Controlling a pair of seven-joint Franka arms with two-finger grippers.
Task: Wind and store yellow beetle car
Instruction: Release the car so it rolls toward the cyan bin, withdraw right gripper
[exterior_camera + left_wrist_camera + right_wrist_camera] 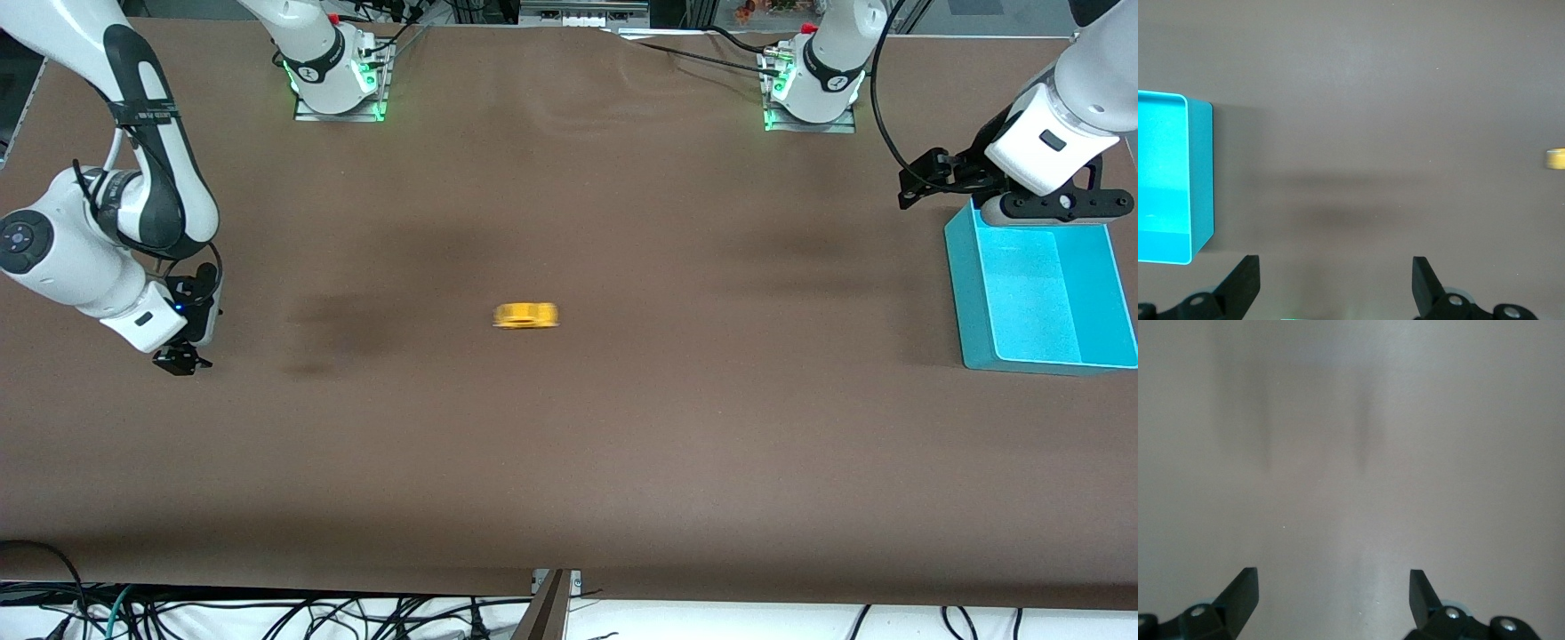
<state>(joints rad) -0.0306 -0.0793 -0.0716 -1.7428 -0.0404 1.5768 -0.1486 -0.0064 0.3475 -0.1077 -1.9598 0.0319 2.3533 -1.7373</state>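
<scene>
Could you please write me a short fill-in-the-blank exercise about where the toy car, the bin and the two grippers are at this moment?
1. The yellow beetle car sits on the bare ____, held by neither gripper.
2. The teal bin contains ____.
3. The left gripper, fingers ____, hovers beside the teal bin.
4. The right gripper is open over the ____ arm's end of the table.

Missing words: table; nothing; open; right

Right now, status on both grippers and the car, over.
Left gripper open beside teal bin; right gripper open, empty. Yellow beetle car mid-table, blurred, untouched. Nothing in the way.
</scene>
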